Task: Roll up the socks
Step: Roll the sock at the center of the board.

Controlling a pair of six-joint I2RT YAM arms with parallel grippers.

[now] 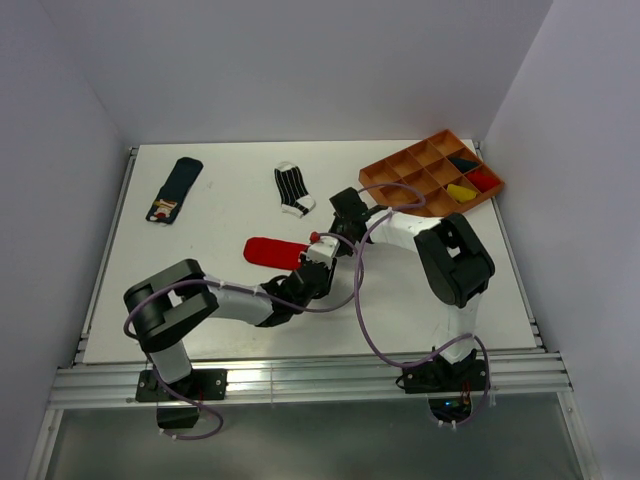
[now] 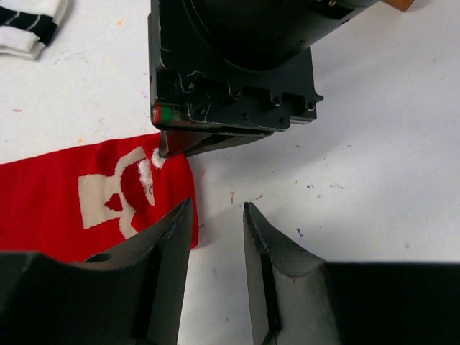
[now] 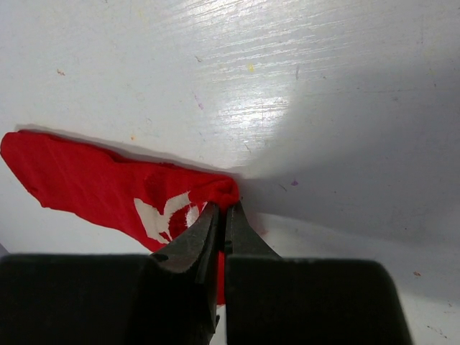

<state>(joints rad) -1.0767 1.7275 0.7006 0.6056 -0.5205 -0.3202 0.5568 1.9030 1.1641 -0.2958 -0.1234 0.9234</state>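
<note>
Pinching one end of the red sock (image 3: pixel 86 180), the right gripper (image 3: pixel 223 208) has its fingers pressed together on a small bunch of fabric. The left gripper (image 2: pixel 215 208) hovers at that same end, fingers spread and empty. The sock lies flat, left of the orange tray (image 1: pixel 395 165) and nearer the arms. The cloth looks light and floppy, so a grip catching both layers at the edge should probably keep the roll tight.
</note>
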